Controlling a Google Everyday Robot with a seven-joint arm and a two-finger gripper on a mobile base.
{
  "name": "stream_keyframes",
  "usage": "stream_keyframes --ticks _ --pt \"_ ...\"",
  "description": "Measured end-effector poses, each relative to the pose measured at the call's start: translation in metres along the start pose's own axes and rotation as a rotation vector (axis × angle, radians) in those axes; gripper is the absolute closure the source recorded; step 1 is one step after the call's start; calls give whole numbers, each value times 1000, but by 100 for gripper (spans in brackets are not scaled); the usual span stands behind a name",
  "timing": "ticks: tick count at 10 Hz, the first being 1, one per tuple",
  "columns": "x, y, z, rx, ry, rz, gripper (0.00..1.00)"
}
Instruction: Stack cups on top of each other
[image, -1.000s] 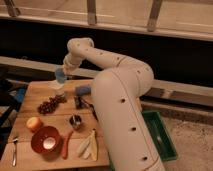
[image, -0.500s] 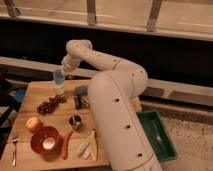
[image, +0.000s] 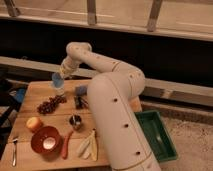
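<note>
My gripper (image: 63, 74) hangs at the end of the white arm over the back left of the wooden table (image: 30, 90). It is opening around the translucent light blue cup (image: 57, 80), which is upright just above the table. Directly below it stands the pale cream-white cup (image: 60, 91), its top partly hidden by the blue one. Whether the two cups touch cannot be told.
A bunch of dark grapes (image: 50, 105) lies just in front of the cups. Also on the table are an orange-red bowl (image: 46, 140), a small metal cup (image: 75, 121), a carrot (image: 66, 145), a banana (image: 87, 145) and a fork (image: 14, 150). A green bin (image: 157, 135) stands at the right.
The gripper has carried the light blue cup slightly down and to the left, closer to the cream-white cup. Nothing else on the table has moved.
</note>
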Motion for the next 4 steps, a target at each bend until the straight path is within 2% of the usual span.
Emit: stream_keyframes --ticks 4 --pt "2 5 4 -11 8 -2 21"
